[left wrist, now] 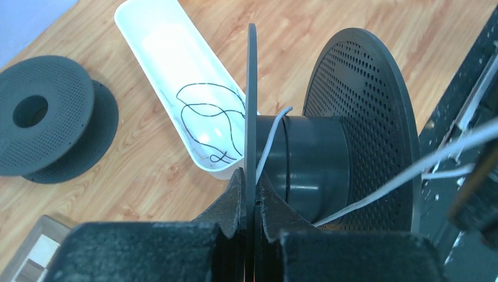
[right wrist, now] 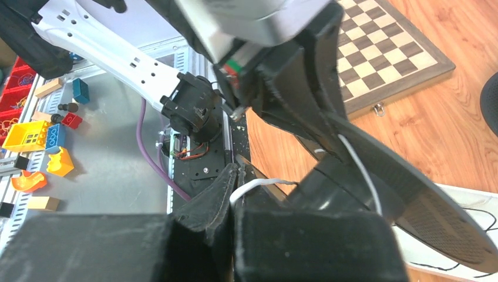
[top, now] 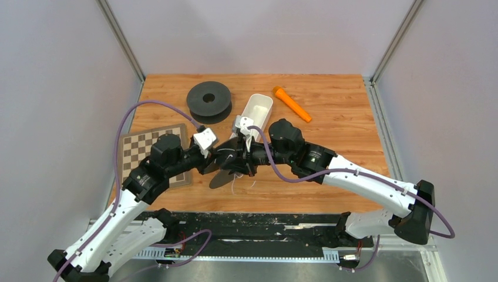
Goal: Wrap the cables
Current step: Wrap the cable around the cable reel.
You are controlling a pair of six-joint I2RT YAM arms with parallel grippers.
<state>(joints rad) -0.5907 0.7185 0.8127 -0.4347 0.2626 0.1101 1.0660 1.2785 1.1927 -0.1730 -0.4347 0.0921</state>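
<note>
While the left end effector (left wrist: pixel 252 202) clamps the black perforated plastic spool (left wrist: pixel 358 117), the right end effector (right wrist: pixel 235 197) (just right of it) pinches the thin whitish cable (right wrist: pixel 264 182) that runs left onto the hub.

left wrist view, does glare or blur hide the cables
Left wrist: glare washes the white tray, yet the dark cable in it reads clearly; the white cable on the spool is sharp. Right wrist: near fingers blurred, white cable visible.

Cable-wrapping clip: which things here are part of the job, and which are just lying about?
Job in hand:
white cable
held spool it runs onto
dark cable, lying in the white tray

Lying about:
second spool, untouched
chessboard
orange pen-like thing
</note>
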